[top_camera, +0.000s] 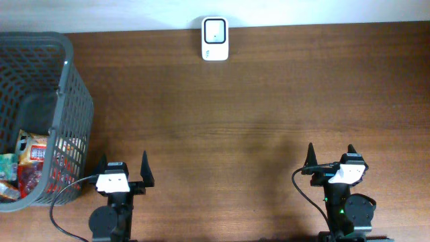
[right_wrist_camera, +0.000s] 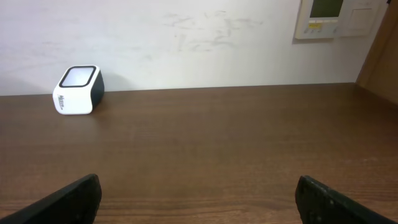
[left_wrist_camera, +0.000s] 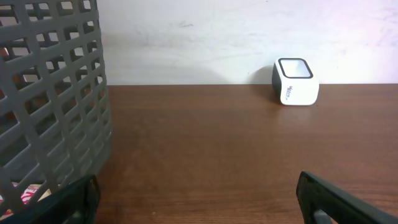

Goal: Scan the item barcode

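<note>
At the lower left of the overhead frame the left end effector (top_camera: 123,161) stands wide and grips nothing. The right end effector (top_camera: 330,152), at the lower right, is the same. The snack packets (top_camera: 32,160) lie inside the grey mesh basket (top_camera: 69,67) at the left edge. The basket's wall stands between them and the left fingers. The white scanner (top_camera: 215,39) sits at the top centre of the brown bench (top_camera: 235,114), against the wall. A wall panel (right_wrist_camera: 318,17) shows in the upper right of the right wrist view.

The table (top_camera: 255,121) is seen grained dark brown, the latticed basket (top_camera: 74,101) grey, the scanner (top_camera: 215,39) white, perhaps black-sided.
</note>
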Controlling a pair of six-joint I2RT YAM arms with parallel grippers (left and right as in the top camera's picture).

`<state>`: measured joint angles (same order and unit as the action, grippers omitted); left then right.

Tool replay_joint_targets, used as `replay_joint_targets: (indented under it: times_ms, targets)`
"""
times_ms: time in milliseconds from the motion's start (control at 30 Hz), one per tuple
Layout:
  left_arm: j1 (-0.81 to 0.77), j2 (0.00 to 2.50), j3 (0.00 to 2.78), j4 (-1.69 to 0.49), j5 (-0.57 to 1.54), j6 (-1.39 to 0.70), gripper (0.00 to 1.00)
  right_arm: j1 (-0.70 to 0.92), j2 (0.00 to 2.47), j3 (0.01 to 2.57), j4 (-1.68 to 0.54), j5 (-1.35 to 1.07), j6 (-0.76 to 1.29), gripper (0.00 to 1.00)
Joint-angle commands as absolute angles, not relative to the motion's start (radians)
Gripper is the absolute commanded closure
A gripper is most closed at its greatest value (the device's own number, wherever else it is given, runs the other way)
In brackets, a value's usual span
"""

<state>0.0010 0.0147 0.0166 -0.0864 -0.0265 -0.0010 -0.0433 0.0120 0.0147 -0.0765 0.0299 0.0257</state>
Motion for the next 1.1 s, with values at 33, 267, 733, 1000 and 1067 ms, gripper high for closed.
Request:
replay_joint_targets:
  times_ms: [33,267,733,1000,1067]
  targets:
    - [-0.004,0.006,0.009,-0.084,-0.015,-0.011,0.01,-0.046,0.003,0.006,-0.078,0.038,0.031,0.01]
    - [-0.004,0.006,0.009,-0.084,-0.015,-0.011,0.01,-0.046,0.003,0.006,-0.078,0.038,0.031,0.01]
    - [-0.004,0.006,0.009,-0.084,-0.015,-0.011,0.01,-0.046,0.003,0.006,-0.078,0.038,0.031,0.02]
    - [-0.004,0.006,0.01,0.098,0.543,-0.142,0.01,-0.046,0.003,0.006,-0.078,0.038,0.031,0.01]
    - [-0.004,0.006,0.01,0.201,0.673,-0.142,0.01,-0.046,0.003,0.006,-0.078,0.038,0.031,0.01]
